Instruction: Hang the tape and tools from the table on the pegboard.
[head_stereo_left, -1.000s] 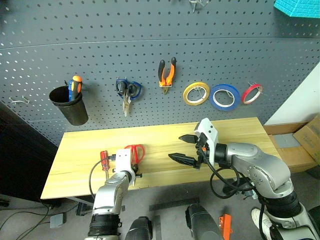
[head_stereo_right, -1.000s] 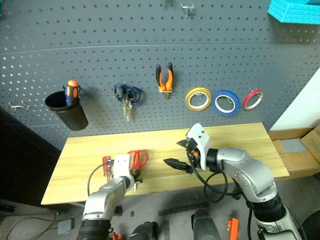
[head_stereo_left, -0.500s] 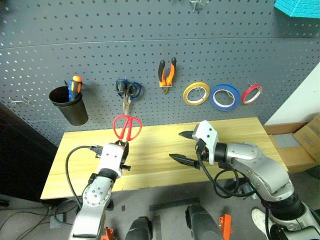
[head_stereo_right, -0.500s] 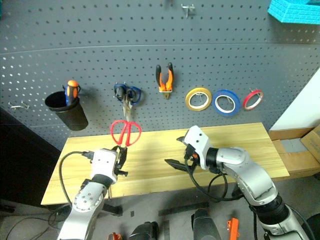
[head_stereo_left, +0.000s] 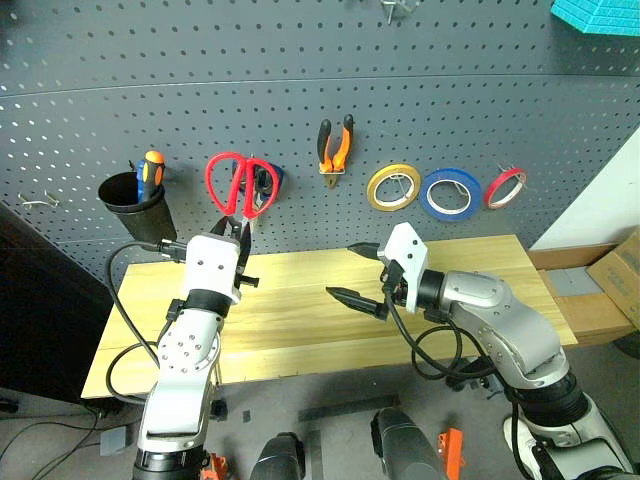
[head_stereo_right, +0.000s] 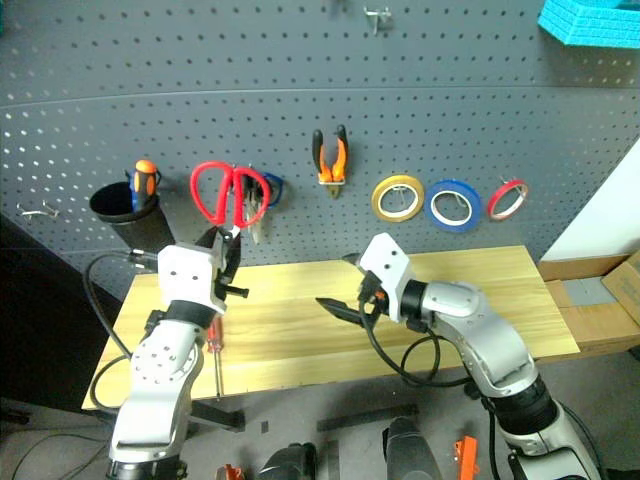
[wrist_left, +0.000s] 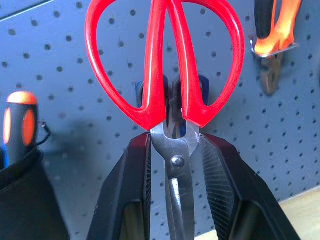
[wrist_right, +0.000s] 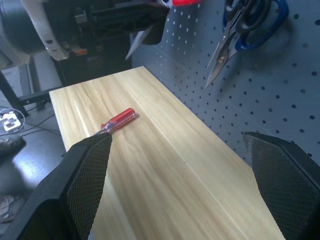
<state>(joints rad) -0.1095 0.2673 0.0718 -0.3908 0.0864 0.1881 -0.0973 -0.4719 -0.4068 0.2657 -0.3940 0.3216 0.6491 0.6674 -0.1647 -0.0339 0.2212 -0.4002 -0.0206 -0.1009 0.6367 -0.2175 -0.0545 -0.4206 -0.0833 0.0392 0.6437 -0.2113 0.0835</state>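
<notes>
Above the table (head_stereo_left: 300, 320), the left gripper (head_stereo_left: 238, 232) now holds the red scissors (head_stereo_left: 232, 186) up in front of the pegboard (head_stereo_left: 300, 90); a second ago the same scissors were lying on the wood beside the red screwdriver (head_stereo_right: 213, 340). Its two fingers (wrist_left: 131, 200) are closed on the metal just above the pivot, with the red handles pointing up. The handles now cover part of the blue scissors (head_stereo_left: 265, 185) that hang on the board. The red screwdriver lies alone on the table, near its front edge. The right gripper (head_stereo_left: 352, 272) hovers over the middle of the table with its jaws spread wide and nothing between them, almost where it was before. On the pegboard the pliers (head_stereo_left: 334, 146) and the red tape (head_stereo_left: 504, 187) hang as before, next to the yellow roll (head_stereo_left: 391, 187) and blue roll (head_stereo_left: 449, 193).
</notes>
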